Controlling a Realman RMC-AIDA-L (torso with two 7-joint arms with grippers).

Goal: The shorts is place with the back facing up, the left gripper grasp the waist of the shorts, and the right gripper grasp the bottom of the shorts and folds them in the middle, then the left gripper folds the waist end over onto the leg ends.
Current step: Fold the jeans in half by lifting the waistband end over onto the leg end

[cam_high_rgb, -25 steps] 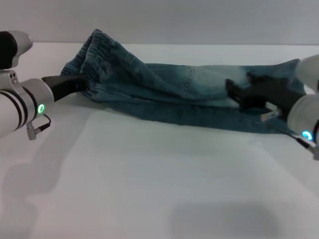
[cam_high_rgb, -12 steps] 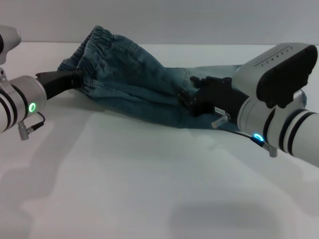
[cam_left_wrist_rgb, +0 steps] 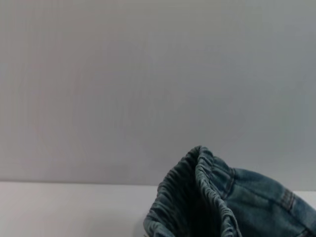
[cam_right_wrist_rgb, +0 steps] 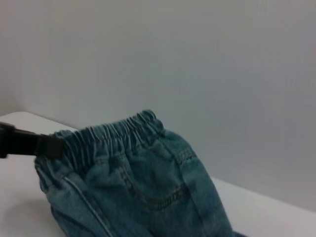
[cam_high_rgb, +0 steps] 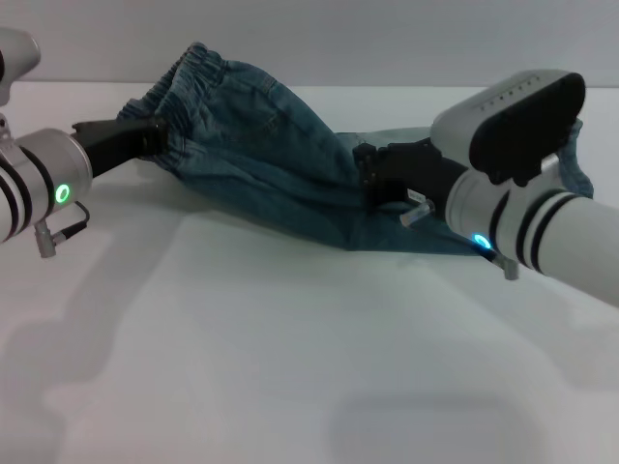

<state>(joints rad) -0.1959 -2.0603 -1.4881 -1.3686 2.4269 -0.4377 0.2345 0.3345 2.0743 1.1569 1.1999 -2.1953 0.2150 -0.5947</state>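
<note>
Denim: the shorts (cam_high_rgb: 280,159) lie bunched lengthwise on the white table (cam_high_rgb: 242,367).
Waist (cam_high_rgb: 184,82): raised, pinched by the left gripper (cam_high_rgb: 150,135).
Right gripper (cam_high_rgb: 372,174): clamped on leg fabric, over mid-garment.
Progress: lengthwise fold looks done; waist-over-legs fold remains.
Obstacles: right arm sits over the landing spot.

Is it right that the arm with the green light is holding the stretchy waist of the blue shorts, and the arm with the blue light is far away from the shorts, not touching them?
Not quite. The left gripper, on the green-lit arm, does hold the waist of the shorts. But the head view shows the right gripper, on the blue-lit arm, right on the shorts, not far away.
</note>
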